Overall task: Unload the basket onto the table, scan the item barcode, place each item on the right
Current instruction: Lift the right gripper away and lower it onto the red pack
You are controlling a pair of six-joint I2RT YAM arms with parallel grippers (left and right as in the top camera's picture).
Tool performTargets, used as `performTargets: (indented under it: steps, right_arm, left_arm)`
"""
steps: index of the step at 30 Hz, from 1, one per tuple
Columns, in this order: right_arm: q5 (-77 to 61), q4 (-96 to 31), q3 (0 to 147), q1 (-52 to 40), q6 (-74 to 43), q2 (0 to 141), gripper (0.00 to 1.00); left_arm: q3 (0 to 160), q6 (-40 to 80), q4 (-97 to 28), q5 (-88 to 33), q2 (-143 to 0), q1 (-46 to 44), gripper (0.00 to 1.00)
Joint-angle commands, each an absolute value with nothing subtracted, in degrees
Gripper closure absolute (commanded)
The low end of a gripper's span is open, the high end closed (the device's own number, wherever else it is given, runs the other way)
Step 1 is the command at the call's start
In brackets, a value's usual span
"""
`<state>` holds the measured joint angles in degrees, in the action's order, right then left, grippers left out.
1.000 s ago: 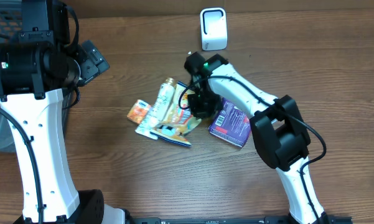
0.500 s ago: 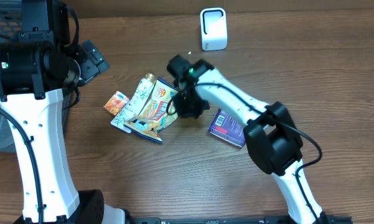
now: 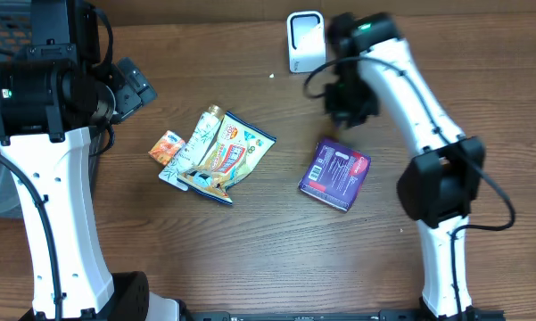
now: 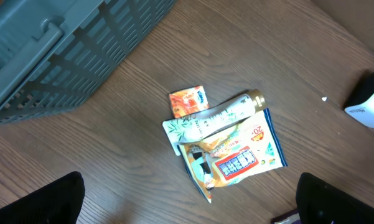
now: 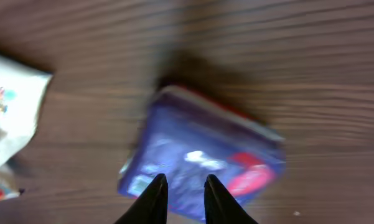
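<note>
Right wrist: right gripper (image 5: 180, 186) barely parted over purple box (image 5: 202, 155)

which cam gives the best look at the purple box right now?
Overhead: the purple box lies whole and sharp on the table. Right wrist has it close but motion-blurred, partly behind the pincer fingers. Left wrist shows no clear part of it.

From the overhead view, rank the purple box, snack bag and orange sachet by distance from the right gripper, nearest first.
1. purple box, close by the right gripper.
2. snack bag, mid-table, further left.
3. orange sachet, farthest left.
</note>
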<state>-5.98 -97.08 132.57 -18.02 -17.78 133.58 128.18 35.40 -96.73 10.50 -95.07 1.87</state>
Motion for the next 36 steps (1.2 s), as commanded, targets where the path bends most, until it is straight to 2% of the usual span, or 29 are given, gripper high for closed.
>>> performTargets:
  steps: [1, 5, 8, 16, 19, 21, 26, 30, 36]
  right_arm:
    - [-6.5, -97.1, 132.4, -14.3, -17.5, 131.5, 0.77]
    - [-7.1, -97.1, 130.1, -11.5, -16.8, 126.9, 0.75]
    - [-5.0, -97.1, 125.5, -10.2, -16.3, 120.7, 0.69]
    - [-3.1, -92.5, 105.5, -9.7, -16.5, 100.9, 0.59]
    - [-4.9, -86.4, 94.4, -9.7, -16.7, 95.6, 0.45]
    - [-9.0, -81.6, 87.6, -9.6, -16.7, 93.9, 0.4]
    - [-23.1, -64.5, 71.8, -9.6, -17.9, 93.6, 0.38]
    - [-23.7, -54.6, 63.2, -9.6, -22.7, 93.6, 0.38]
    - [-27.7, -47.7, 57.0, -9.6, -24.6, 93.6, 0.38]
  left_arm:
    - [128.3, 34.3, -96.8, 10.2, -95.5, 1.9, 0.0]
    - [128.3, 34.3, -96.8, 10.3, -95.5, 1.9, 0.0]
    - [128.3, 34.3, -96.8, 10.3, -95.5, 1.9, 0.0]
    - [128.3, 34.3, -96.8, 10.3, -95.5, 1.9, 0.0]
    - [128.3, 34.3, -96.8, 10.3, -95.5, 1.9, 0.0]
    - [128.3, 34.3, -96.8, 10.3, -95.5, 1.9, 0.0]
    - [128.3, 34.3, -96.8, 10.3, -95.5, 1.9, 0.0]
    - [128.3, 34.3, -96.8, 10.3, -95.5, 1.9, 0.0]
    - [128.3, 34.3, -96.8, 10.3, -95.5, 1.9, 0.0]
